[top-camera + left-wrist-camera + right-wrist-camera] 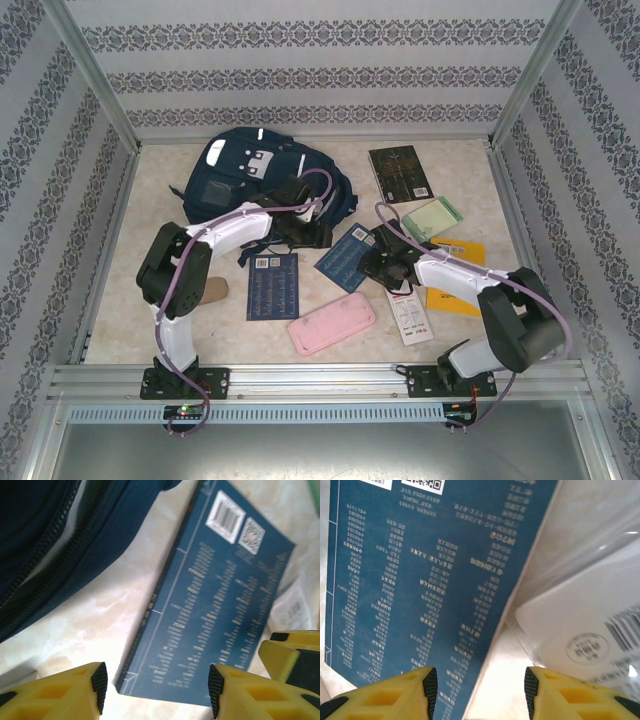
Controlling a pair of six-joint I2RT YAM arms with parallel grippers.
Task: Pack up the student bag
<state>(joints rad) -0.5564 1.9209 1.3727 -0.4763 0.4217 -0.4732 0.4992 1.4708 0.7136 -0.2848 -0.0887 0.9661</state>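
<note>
Packing seems barely begun: blue book (348,258) lies outside the upper-left student bag (225,190); left gripper (157,690) and right gripper (480,690) hang half-open, empty.

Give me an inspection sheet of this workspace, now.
Surface: beige marbled table, crowded.
Job's things: navy student bag at the back left.
Clutter: blue booklet, second blue booklet, pink pencil case, dark book, green notebook, yellow booklet, white packet.
Pincers: left pincer and right pincer both open, over the first blue booklet.
Cables: lilac cables looped along both arms.
Surroundings: patterned walls, aluminium frame.
</note>
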